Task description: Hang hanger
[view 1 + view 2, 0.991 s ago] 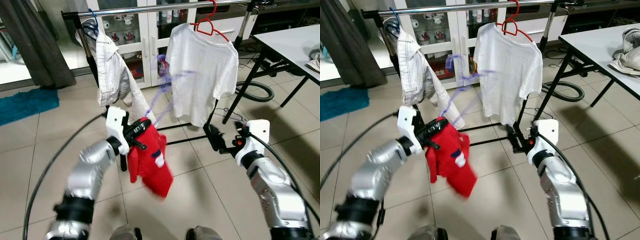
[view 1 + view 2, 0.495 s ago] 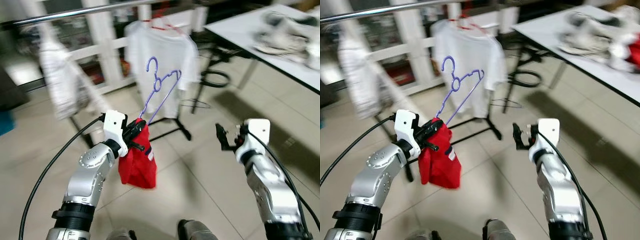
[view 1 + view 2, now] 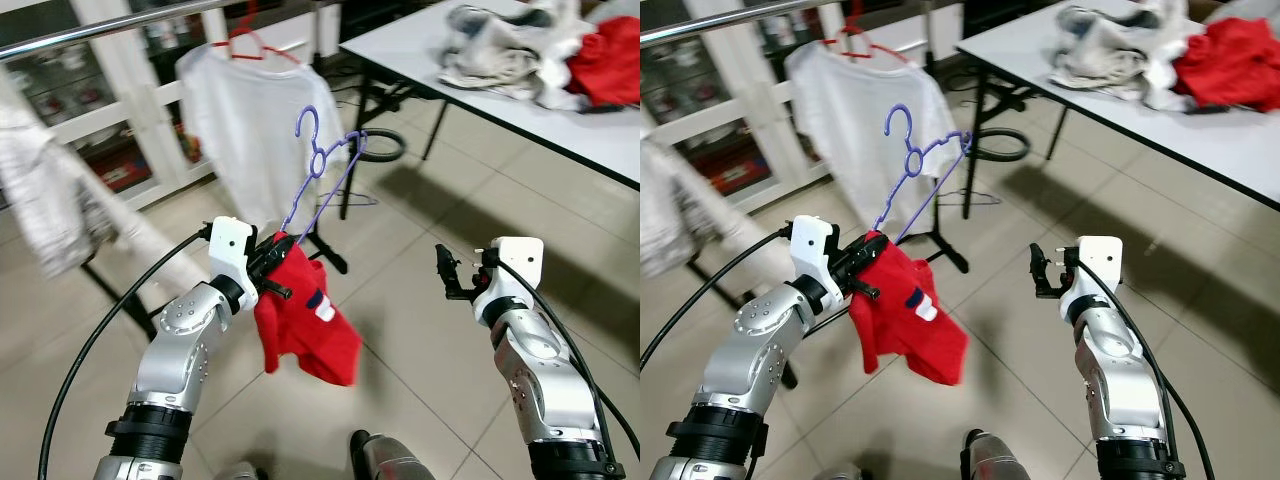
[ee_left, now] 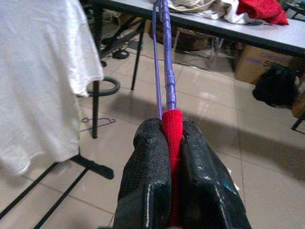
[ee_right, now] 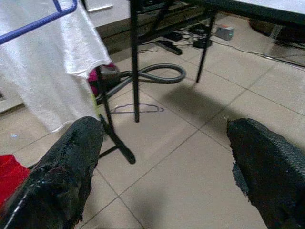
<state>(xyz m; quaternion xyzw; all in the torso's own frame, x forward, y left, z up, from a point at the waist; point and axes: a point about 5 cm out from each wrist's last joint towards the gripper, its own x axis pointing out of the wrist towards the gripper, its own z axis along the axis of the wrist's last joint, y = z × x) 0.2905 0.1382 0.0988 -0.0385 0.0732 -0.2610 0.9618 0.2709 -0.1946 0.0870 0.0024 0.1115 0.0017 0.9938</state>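
Note:
My left gripper (image 3: 272,268) is shut on a purple hanger (image 3: 320,170) with a red shirt (image 3: 305,320) hanging from it; in the left wrist view the black fingers (image 4: 147,186) pinch red cloth and the hanger's purple wires (image 4: 167,71). The hanger's hook points up, in front of a white T-shirt (image 3: 245,130) on a red hanger (image 3: 243,35) on the clothes rail (image 3: 100,28). My right gripper (image 3: 445,275) is open at my right, held over the tiled floor, with nothing between its fingers (image 5: 66,167).
A white table (image 3: 500,95) with piled clothes (image 3: 520,50) stands at the right. A whitish garment (image 3: 45,190) hangs at the rail's left end. The rack's black base (image 3: 320,245) and a hose ring (image 3: 385,150) lie on the floor ahead.
The camera has swung right: the rack has shifted left and the table with clothes has come further into view. The red shirt has swung out to the right. Both grippers keep their states.

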